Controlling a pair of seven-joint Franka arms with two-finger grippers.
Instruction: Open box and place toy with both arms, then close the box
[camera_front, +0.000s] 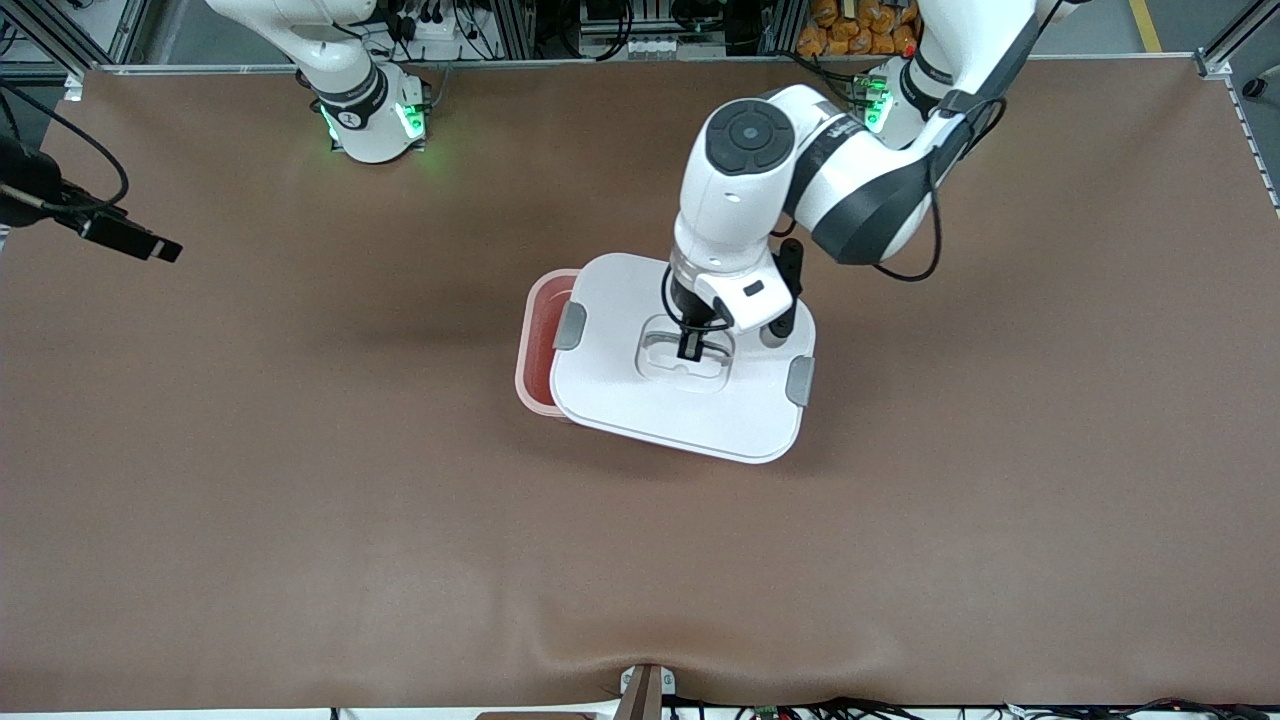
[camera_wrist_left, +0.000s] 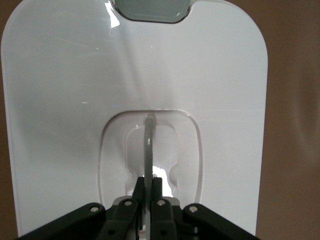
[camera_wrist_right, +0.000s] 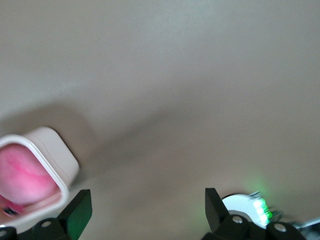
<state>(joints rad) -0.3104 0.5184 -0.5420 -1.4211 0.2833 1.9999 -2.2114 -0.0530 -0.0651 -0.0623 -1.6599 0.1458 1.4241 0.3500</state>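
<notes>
The left tool (camera_front: 692, 345) is clamped on the thin handle (camera_wrist_left: 148, 145) in the recess at the middle of the white lid (camera_front: 640, 400). The lid sits skewed over the pink box (camera_front: 538, 345) at mid-bench (camera_front: 300, 480), leaving a strip open toward the right arm's end. The right tool (camera_wrist_right: 145, 212), fingers spread wide and empty, waits near its base; its view shows pink inside the box.

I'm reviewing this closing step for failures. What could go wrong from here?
1. The lid sits offset, leaving the pink box partly uncovered; pressing down may seat it crooked.
2. The left claw pinches only the thin centre handle; the lid might twist or slip.
</notes>
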